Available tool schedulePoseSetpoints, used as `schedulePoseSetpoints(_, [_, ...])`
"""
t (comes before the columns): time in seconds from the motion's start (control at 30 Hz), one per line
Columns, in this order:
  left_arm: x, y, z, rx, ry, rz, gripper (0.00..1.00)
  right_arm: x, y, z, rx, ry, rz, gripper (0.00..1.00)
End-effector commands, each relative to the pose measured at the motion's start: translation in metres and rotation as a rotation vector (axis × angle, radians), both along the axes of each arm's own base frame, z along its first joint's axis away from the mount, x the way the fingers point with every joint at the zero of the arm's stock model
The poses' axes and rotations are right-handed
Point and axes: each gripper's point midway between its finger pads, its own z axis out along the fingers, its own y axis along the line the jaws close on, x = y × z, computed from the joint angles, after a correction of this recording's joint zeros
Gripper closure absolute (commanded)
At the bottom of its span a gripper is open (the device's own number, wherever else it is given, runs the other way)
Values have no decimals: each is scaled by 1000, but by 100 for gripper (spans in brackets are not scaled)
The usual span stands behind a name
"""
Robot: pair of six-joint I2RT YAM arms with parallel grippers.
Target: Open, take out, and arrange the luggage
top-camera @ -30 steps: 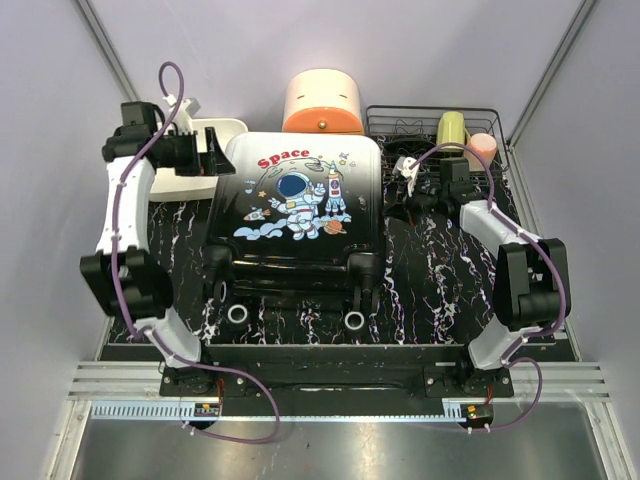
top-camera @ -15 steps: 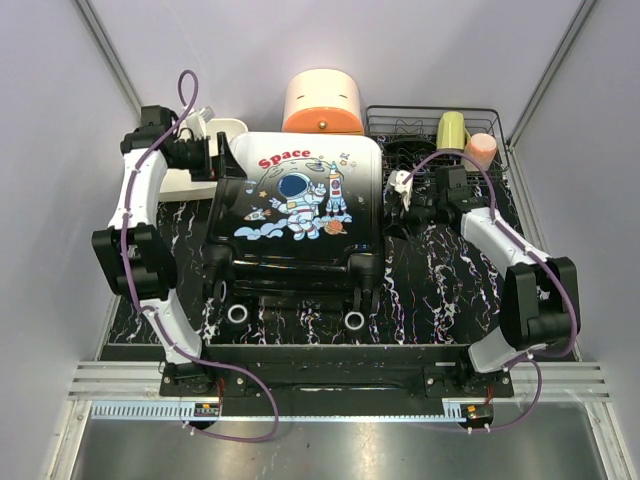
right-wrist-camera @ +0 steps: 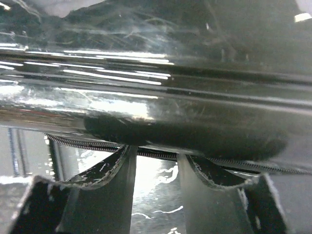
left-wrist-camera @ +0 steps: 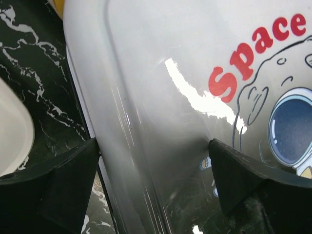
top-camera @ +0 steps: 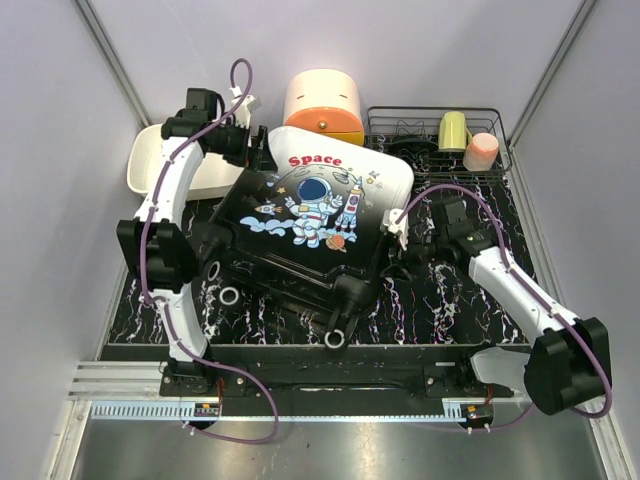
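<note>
1. Luggage (top-camera: 318, 215) lies closed in the middle of the table (top-camera: 430, 300), with the astronaut picture facing up. It sits askew: the white end points far and a little right, and the wheels (top-camera: 336, 338) are on the near side.
2. The left gripper (top-camera: 258, 150) is at the far left corner of the luggage. Its jaws stand wide apart above the white shell. One finger (left-wrist-camera: 48, 190) is beside the shell's edge and the other is over the shell. It has hold of nothing that shows. Whether the fingers touch the shell cannot be told.
3. The right gripper (top-camera: 393, 232) is low at the right side of the luggage, against the black edge. Its jaws are partly open. The fingertips (right-wrist-camera: 105, 175) reach the zipper line under the shell, and the table shows in the gap between them, below the zipper and the black edge.
4. A white tray (top-camera: 150, 165) lies at the far left, beside the left arm.
5. A cream and orange round box (top-camera: 322, 100) stands just behind the luggage.
6. A wire basket (top-camera: 400, 112) at the far right holds a green cup (top-camera: 452, 130) and a pink cup (top-camera: 481, 150).
</note>
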Motion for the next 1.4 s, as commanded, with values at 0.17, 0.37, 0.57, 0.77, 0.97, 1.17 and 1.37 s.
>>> schedulePoseSetpoints(0.17, [-20, -56, 48, -38, -95, -180, 10, -36, 90, 44, 227, 38, 176, 50])
schedulePoseSetpoints(0.37, [-10, 10, 109, 14, -264, 12, 2, 0, 108, 60, 232, 40, 10, 46])
schedulePoseSetpoints(0.57, [-52, 39, 131, 12, -346, 83, 1, -9, 62, 61, 160, -47, -169, 34])
schedulePoseSetpoints(0.77, [-90, 32, 129, -43, -340, 84, 1, -18, 19, 31, 9, -70, -265, 30])
schedulePoseSetpoints(0.97, [-108, 30, 116, -66, -304, 101, 1, -2, 15, 2, -55, -59, -328, 21])
schedulePoseSetpoints(1.17, [-120, 31, 108, -73, -291, 114, 1, 2, 28, -14, -37, -17, -300, 16])
schedulePoseSetpoints(1.37, [-122, 37, 99, -78, -270, 135, 1, -19, 47, -22, 17, 46, -136, 19])
